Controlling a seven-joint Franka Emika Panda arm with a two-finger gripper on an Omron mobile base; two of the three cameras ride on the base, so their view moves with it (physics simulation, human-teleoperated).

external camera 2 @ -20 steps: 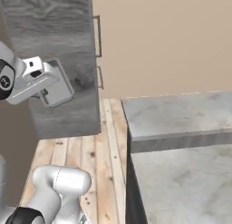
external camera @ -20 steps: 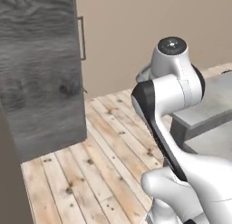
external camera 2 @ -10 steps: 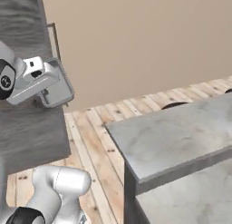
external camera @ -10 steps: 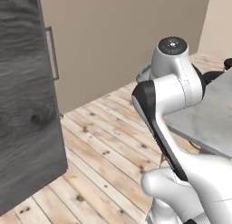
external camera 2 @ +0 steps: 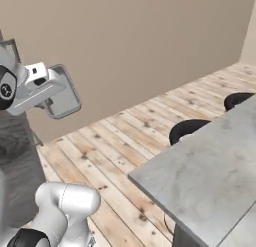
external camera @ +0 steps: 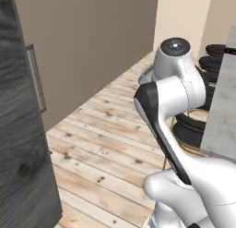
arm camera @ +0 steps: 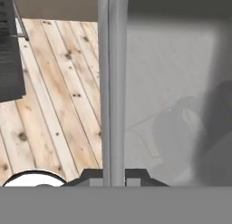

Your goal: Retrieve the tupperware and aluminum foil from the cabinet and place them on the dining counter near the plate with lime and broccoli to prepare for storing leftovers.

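Tupperware sits clamped in the hand; keep it level and lower it gently onto the bench.

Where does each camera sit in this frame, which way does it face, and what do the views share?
Left base view: behind the arm's left, facing the wood floor, dark cabinet and stools; white arm at lower right.
Right base view: behind its right, facing the grey counter; the claw holds a tupperware.
Hand view: along the claw, tupperware edge-on.
Shared: floor, counter, stools.
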